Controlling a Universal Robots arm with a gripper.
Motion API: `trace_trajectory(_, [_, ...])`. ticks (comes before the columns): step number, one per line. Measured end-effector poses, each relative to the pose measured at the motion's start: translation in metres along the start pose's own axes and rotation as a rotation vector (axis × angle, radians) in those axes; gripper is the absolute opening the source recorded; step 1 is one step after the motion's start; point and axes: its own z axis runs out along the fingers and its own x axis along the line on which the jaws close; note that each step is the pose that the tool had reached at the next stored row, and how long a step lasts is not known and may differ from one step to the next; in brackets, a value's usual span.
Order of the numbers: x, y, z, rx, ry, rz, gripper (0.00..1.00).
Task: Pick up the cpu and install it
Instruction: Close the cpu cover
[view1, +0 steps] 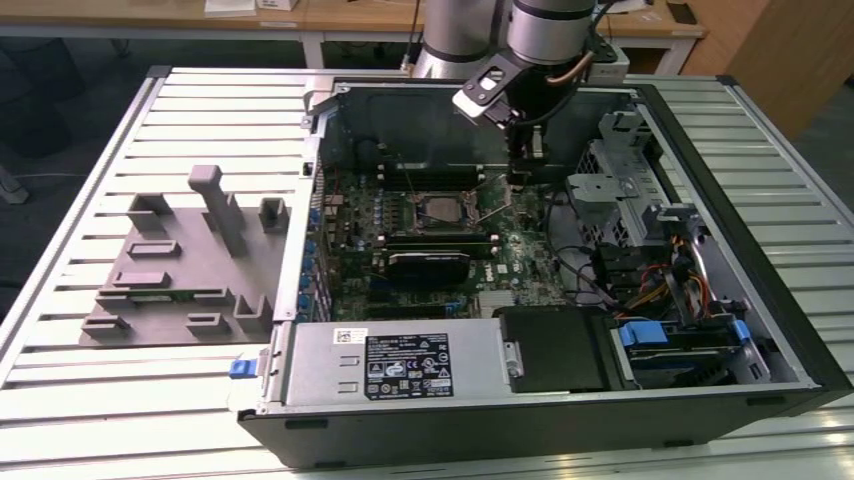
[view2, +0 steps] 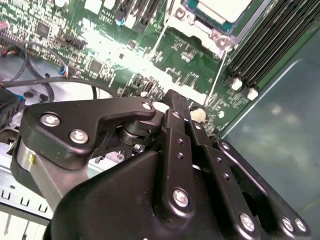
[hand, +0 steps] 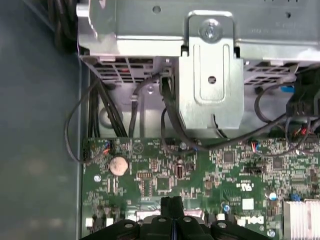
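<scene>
Open from above over the motherboard (hand: 165, 175). Hemmed near the hand (view1: 519, 176) at the exterior view's right by the drive cage (view1: 607, 185) and loose cables (view1: 587, 270). Walled behind by the case (view1: 400, 115). Narrowed by the black card (view1: 430, 262).

You stand in robotics lab or test workshop, not home. Signs: industrial robot arm (view1: 534, 25) reaching into desktop computer case (view1: 534, 435). Case lies open on slatted metal bench (view1: 134, 400), with green motherboard (view1: 360, 215), drive cage and loose cables bare. Grey moulded fixture tray (view1: 167, 262) sits on bench beside case. At back, in exterior view, pale wooden desks (view1: 347, 15), office-style.
</scene>
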Motion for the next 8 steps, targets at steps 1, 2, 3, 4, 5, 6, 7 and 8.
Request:
trace_trajectory(1, [0.0001, 0.0014, 0.0001, 0.0001, 0.0001, 0.000, 0.11])
trace_trajectory(2, [0.0001, 0.0029, 0.0001, 0.0002, 0.0001, 0.000, 0.11])
trace_trajectory(3, [0.0002, 0.0044, 0.0002, 0.0004, 0.0002, 0.000, 0.11])
trace_trajectory(4, [0.0003, 0.0063, 0.0003, 0.0005, 0.0001, 0.000, 0.11])
trace_trajectory(5, [0.0004, 0.0082, 0.0003, 0.0008, 0.0000, 0.000, 0.11])
trace_trajectory(6, [0.0005, 0.0100, 0.0004, 0.0011, 0.0001, 0.000, 0.11])
trace_trajectory(7, [0.0006, 0.0113, 0.0005, 0.0013, 0.0001, 0.000, 0.11])
trace_trajectory(8, [0.0006, 0.0120, 0.0008, 0.0014, 0.0001, 0.000, 0.11])
